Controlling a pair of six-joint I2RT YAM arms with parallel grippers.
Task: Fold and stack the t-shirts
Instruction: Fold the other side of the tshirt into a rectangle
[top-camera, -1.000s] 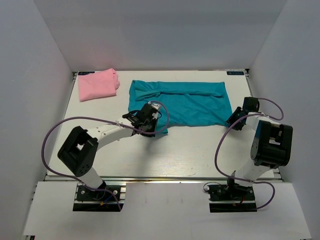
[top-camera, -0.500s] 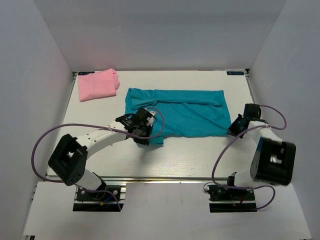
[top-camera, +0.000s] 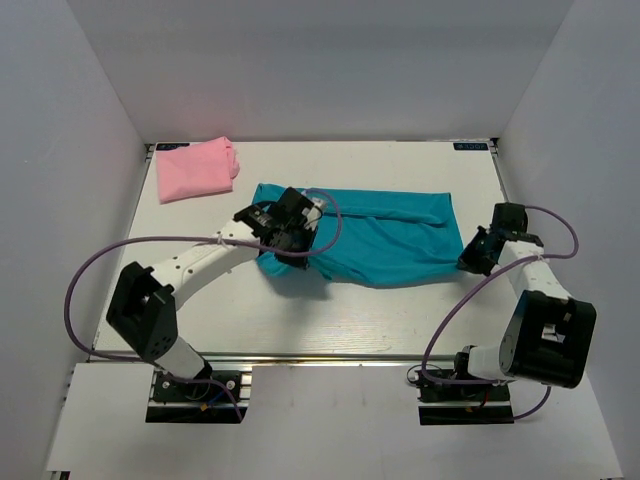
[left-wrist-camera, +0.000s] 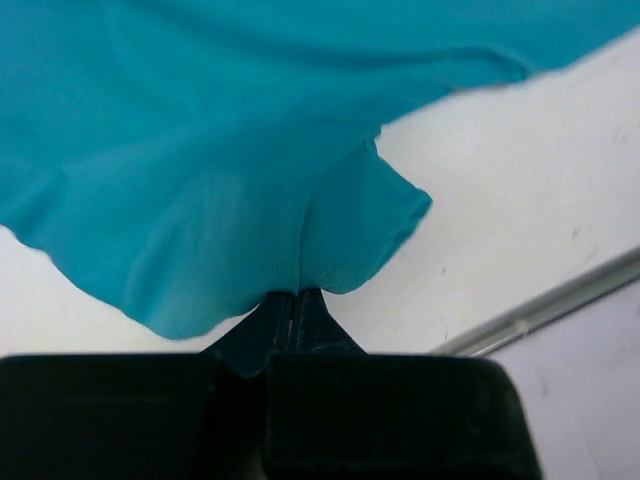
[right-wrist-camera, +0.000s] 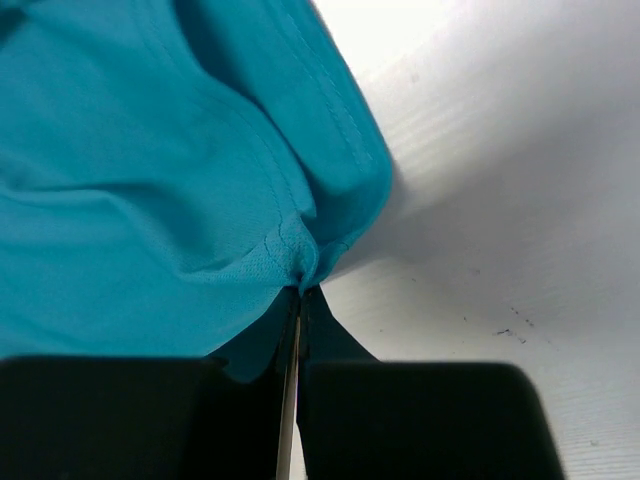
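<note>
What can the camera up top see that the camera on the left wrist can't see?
Only the top camera shows the folded light pink cloth t-shirt in the far left corner, and the right hand at the right edge of the teal-blue cloth t-shirt. Only the left wrist camera shows up close that the left hand is shut on a bunched bit of that teal shirt's edge. Both show the teal shirt and the white table.

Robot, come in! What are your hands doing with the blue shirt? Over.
Left hand, right hand both shut on teal-blue cloth t-shirt. Light pink cloth t-shirt folded, far-left corner. Nothing in the way.
</note>
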